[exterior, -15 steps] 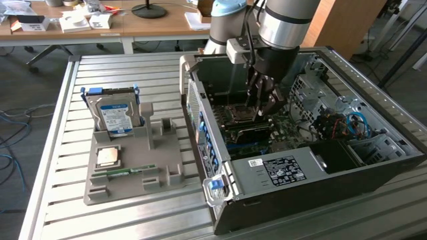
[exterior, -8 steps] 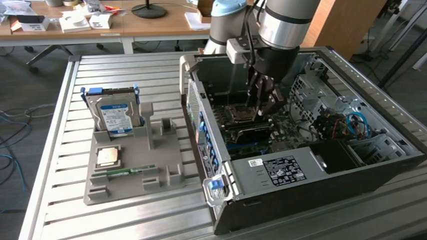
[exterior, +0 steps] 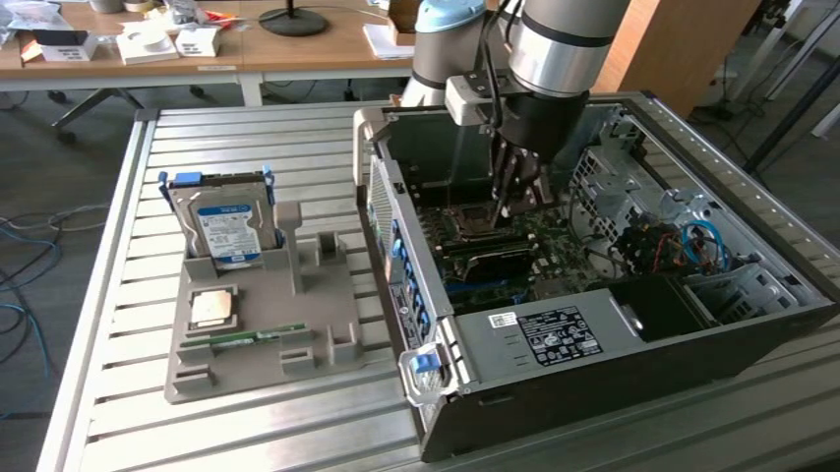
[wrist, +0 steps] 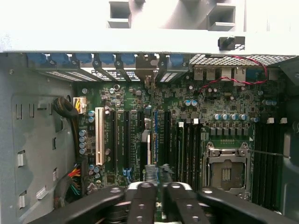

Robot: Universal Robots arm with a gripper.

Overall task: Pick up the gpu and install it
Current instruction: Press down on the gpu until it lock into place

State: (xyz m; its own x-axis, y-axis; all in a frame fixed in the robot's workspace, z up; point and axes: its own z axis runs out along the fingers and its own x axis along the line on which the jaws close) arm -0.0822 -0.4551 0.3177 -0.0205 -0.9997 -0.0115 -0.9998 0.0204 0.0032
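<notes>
Where the long black slots run side by side on the motherboard (wrist: 224,102), the gpu (wrist: 147,149) stands on edge. In the wrist view it is a thin strip seen end-on, lined up with one of those slots and just beside a blue one. Right over its near end hangs the end effector (wrist: 159,186), its two fingers (wrist: 142,193) drawn close together with only a slim gap between them (whether they pinch the card's upper edge or merely sit above it cannot be told). A white slot (wrist: 99,135) lies off to one side of the card. On the other side, past a bank of black memory slots, is the square metal processor socket (wrist: 226,172). Red wires (wrist: 233,79) loop near the ports at the board's rear edge.

In the exterior view the end effector (exterior: 510,202) reaches down into the open computer case (exterior: 656,364), which lies on its side on the slatted metal desk (exterior: 132,295). To the exterior view's left of the case sits a grey tray (exterior: 329,324). It carries an upright hard drive (exterior: 226,228), a processor chip (exterior: 212,310) and a small green memory stick (exterior: 250,337).
</notes>
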